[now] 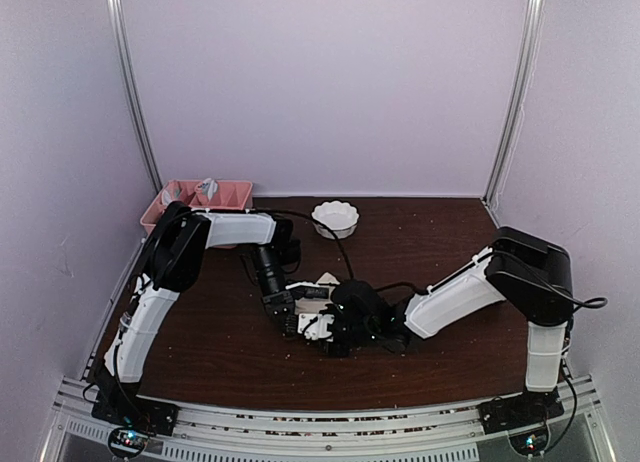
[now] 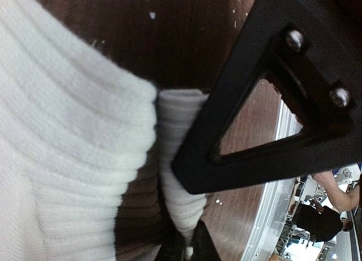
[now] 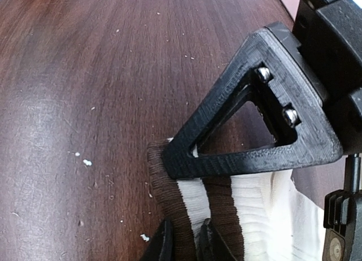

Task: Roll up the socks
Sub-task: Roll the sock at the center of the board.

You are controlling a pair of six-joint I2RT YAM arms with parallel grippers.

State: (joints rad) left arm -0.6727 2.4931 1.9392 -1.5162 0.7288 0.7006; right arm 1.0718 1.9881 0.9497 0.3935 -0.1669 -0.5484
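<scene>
Nearside of the bowl (image 1: 335, 219), left pincer (image 2: 184, 216) and right pincer (image 3: 181, 199) both pinch the patched sock (image 2: 68, 159); starting the roll probably needs coordinated turning.

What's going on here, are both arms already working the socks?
Both arms meet at the middle of the table, over the cream sock with brown patches. The left gripper is shut, with a fold of the ribbed fabric pinched in it. The right gripper has the sock's brown-edged end between its fingers, but I cannot tell how tightly. The sock lies bunched and is not yet a roll. I can make out only this one sock.
</scene>
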